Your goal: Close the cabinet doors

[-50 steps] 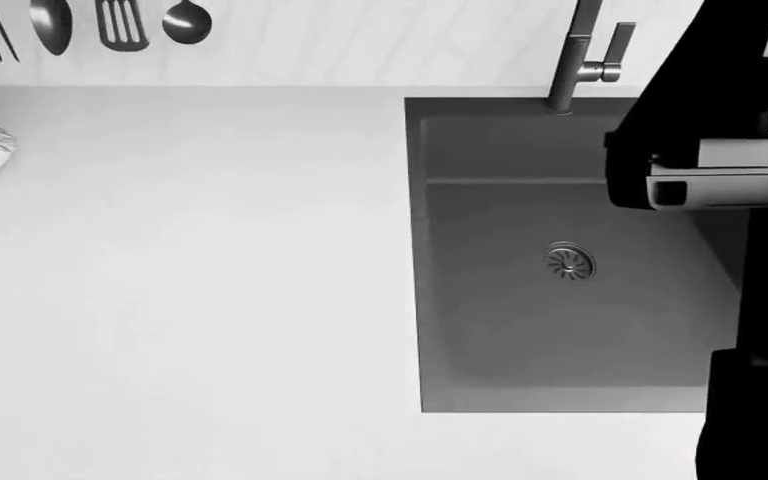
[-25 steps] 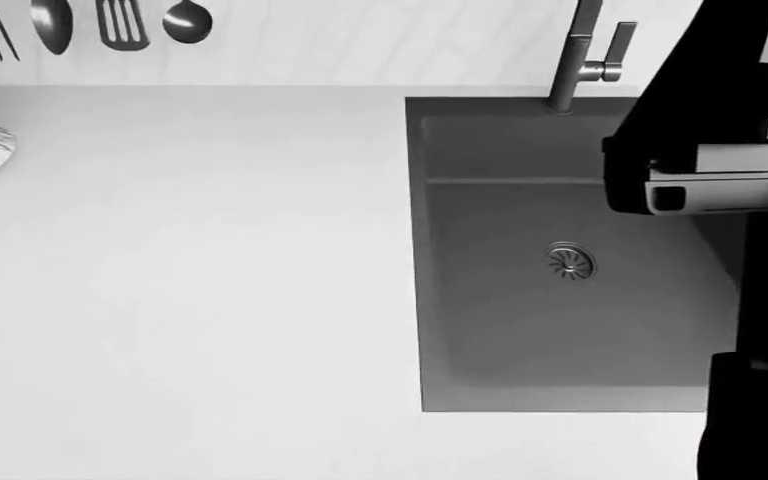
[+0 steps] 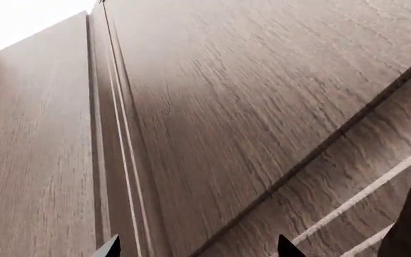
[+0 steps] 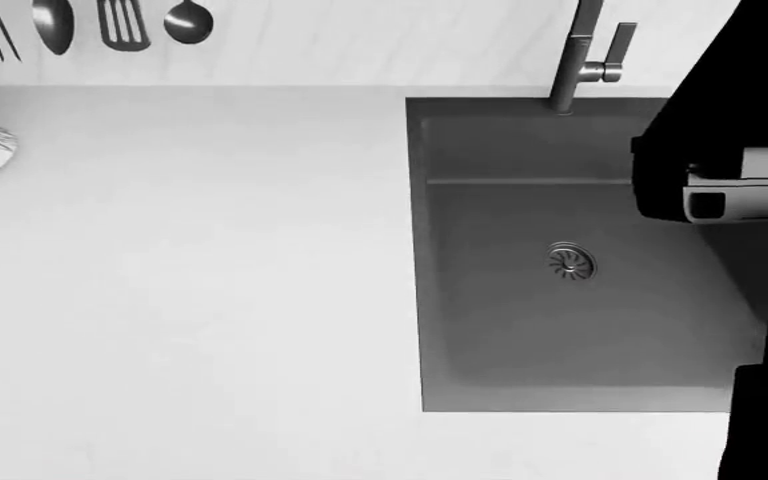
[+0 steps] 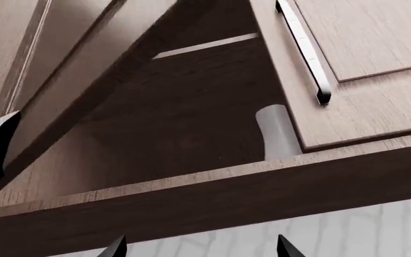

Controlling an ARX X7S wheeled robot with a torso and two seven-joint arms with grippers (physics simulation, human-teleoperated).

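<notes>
The wooden cabinet shows only in the wrist views. In the right wrist view I look up from under it. One cabinet door with a metal bar handle is shut, and the dark inside beside it is exposed. Another door panel runs slantwise across the opening. My right gripper is open and empty below the cabinet's bottom edge. In the left wrist view a door face fills the frame, close in front of my open left gripper.
A pale cylinder stands inside the cabinet. Below, the head view shows a white counter, a grey sink with a faucet, hanging utensils, and my right arm over the sink.
In the head view my right arm has shifted a little to the right. The counter and sink are unchanged.
</notes>
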